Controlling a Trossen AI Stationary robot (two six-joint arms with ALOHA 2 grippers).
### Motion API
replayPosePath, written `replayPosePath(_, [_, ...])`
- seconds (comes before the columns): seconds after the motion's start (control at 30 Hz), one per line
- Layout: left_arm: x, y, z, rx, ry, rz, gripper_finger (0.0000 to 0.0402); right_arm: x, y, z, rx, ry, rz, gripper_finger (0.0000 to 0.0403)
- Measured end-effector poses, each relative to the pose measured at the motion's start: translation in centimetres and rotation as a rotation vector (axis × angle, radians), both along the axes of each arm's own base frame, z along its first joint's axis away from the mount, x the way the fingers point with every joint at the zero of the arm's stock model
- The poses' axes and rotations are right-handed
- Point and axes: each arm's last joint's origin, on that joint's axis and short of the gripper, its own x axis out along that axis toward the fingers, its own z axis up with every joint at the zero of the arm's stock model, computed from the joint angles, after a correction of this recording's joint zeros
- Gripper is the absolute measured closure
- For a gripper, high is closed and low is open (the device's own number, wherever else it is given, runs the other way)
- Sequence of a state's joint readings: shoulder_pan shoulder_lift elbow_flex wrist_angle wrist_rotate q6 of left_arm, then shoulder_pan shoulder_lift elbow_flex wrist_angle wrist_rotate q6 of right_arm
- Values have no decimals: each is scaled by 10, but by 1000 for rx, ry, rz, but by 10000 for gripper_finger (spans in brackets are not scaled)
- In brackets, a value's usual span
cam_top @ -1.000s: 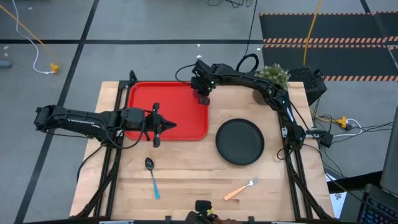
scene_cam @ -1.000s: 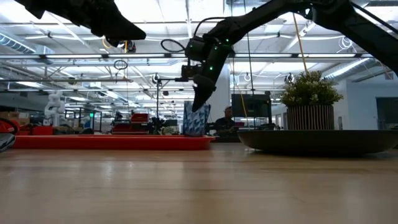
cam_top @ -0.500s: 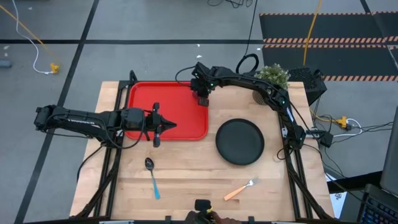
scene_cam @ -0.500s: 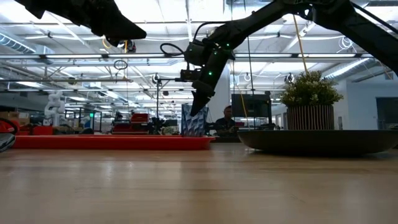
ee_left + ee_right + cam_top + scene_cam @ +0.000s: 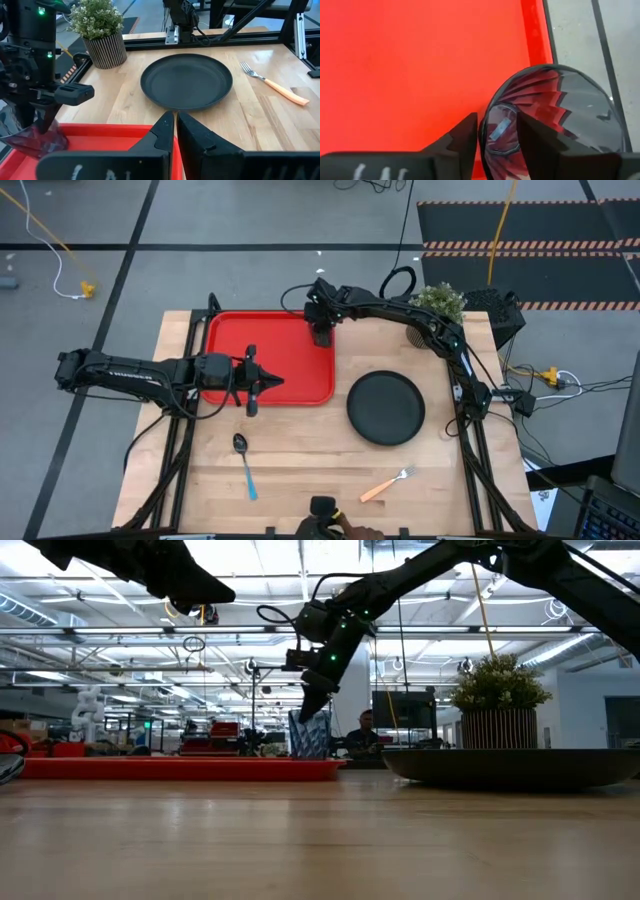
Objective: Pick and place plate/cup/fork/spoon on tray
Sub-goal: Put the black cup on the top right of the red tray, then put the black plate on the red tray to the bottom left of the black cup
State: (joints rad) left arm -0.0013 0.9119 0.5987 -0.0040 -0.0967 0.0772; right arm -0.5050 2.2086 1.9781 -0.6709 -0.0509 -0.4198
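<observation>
The right end effector (image 5: 322, 335) has shifted a little inward over the tray (image 5: 240, 350) since 1 second ago, carrying the cup (image 5: 308, 734) from the tray's far right rim toward its corner. It is opening on the cup, 1 finger inside the wall and 1 outside. In the low view the cup sits about level with the tray's rim; whether it already rests on the tray floor is hard to tell. This suggests the cup's placement is nearly done and release is under way.

The left end effector (image 5: 250, 383) hovers over the tray's near edge, fingers pressed together, holding nothing.

Count: 1 cup, 1 plate (image 5: 386, 407), 1 fork (image 5: 386, 483), 1 spoon (image 5: 244, 462). Plate, fork and spoon lie on the surface off the tray's near side.
</observation>
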Motion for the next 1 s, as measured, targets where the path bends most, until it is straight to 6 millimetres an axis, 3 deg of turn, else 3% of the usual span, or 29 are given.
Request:
replayPosePath(0.43, [0, 0, 0, 0, 0, 0, 376, 4, 1, 6, -21, -45, -5, 214])
replayPosePath(0.73, [0, -1, 0, -8, 3, -4, 376, 3, 25, 46, -120, -110, -7, 183])
replayPosePath(1.0, [-1, -4, -2, -7, 18, -18, 376, -7, 67, 88, -114, -136, 55, 179])
